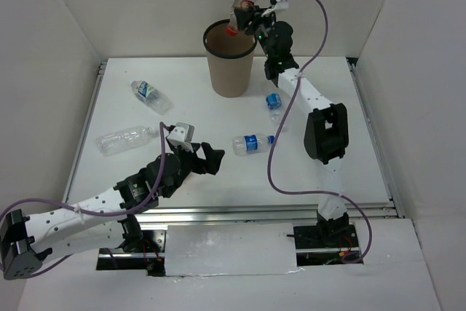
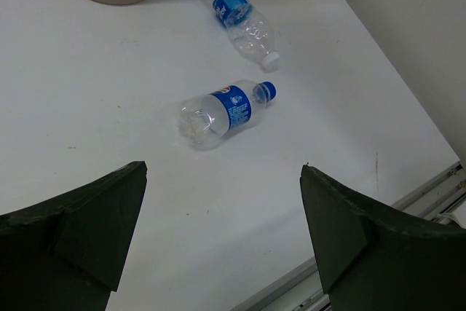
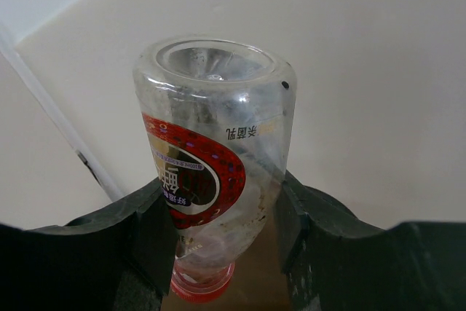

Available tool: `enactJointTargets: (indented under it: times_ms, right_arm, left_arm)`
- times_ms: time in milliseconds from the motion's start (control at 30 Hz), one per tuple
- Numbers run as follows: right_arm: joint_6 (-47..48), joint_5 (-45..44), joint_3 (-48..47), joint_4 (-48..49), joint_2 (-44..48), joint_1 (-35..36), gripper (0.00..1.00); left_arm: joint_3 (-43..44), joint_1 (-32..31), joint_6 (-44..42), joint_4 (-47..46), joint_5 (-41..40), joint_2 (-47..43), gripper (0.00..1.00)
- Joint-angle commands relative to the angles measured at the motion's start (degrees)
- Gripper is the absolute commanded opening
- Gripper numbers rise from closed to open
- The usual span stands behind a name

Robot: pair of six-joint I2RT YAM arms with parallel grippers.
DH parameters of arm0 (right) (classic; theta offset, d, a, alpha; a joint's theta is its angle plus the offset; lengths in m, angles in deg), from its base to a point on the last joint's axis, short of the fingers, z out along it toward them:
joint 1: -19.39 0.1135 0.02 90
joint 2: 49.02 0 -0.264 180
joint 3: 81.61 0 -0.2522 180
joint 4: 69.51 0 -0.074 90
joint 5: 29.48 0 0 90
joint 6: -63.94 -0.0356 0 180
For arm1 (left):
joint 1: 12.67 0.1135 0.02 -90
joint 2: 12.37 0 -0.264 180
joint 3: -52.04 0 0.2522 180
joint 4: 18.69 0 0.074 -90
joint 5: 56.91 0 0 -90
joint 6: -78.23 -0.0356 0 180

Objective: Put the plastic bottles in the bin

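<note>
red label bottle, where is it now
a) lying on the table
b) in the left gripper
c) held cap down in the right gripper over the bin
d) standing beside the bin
c: the right gripper clamps the red label bottle cap down above the bin.

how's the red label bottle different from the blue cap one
The red-labelled bottle is clamped in the right gripper, cap down over the bin; the blue-capped bottle lies free on its side on the table. Its label and cap are blue, the held one's red. Both are small, clear plastic.
</note>
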Motion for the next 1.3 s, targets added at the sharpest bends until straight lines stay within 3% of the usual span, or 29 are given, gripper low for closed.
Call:
enactJointTargets:
  times_ms: [0,33,67,133,300,433,667,867,1000,1100,1133,1267]
  right_arm:
    - [4.24,-2.73,-2.71,8.42,-1.5,0.73,0.08]
    - [4.24,-2.82,-2.62,8.42,-1.86,0.73,0.16]
    - [4.24,-3.26,-2.19,8.42,-2.29,0.73,0.33]
    - [4.24,-3.61,-1.05,8.24,-2.39,0.81,0.44]
    - [5.82,-4.14,0.27,6.93,-1.77,0.99,0.52]
    - [7.23,-4.4,2.12,6.49,-0.54,1.34,0.68]
    - [8.64,-7.91,6.51,5.34,4.71,2.04,0.77]
    - [10.13,-12.84,21.44,9.38,17.63,2.04,0.78]
    - [10.22,-15.64,30.94,6.23,28.27,2.04,0.78]
    - [9.34,-19.6,32.27,-2.28,30.92,1.96,0.82]
    - [8.56,-20.65,31.58,-9.79,30.75,1.87,0.85]
    - [8.02,-23.3,31.47,-21.8,26.89,1.7,0.98]
  left_arm:
    - [1.18,-0.36,-0.19,-1.76,-1.38,0.75,0.99]
    - [1.09,-0.36,-0.19,-1.77,-1.47,0.66,0.99]
    - [1.01,-0.36,-0.19,-1.77,-1.47,0.49,0.99]
    - [0.92,-0.36,-0.19,-1.94,-1.38,0.31,0.99]
    - [1.01,-0.36,0.59,-2.03,1.24,-0.21,0.99]
    - [0.74,-0.36,0.77,-2.56,1.61,-0.04,0.99]
    - [1.27,-0.37,0.6,-1.59,0.82,0.49,0.99]
    - [0.92,-0.36,0.33,-1.33,-1.64,-0.57,0.99]
    - [0.92,-0.54,-0.11,-0.71,-4.01,-0.66,0.99]
    - [0.39,-0.63,-0.55,-1.15,-6.03,-0.66,0.99]
    - [0.3,-0.63,-1.16,-1.32,-6.39,-0.48,0.99]
    - [1.79,-0.54,-1.95,0.25,-8.32,0.84,0.99]
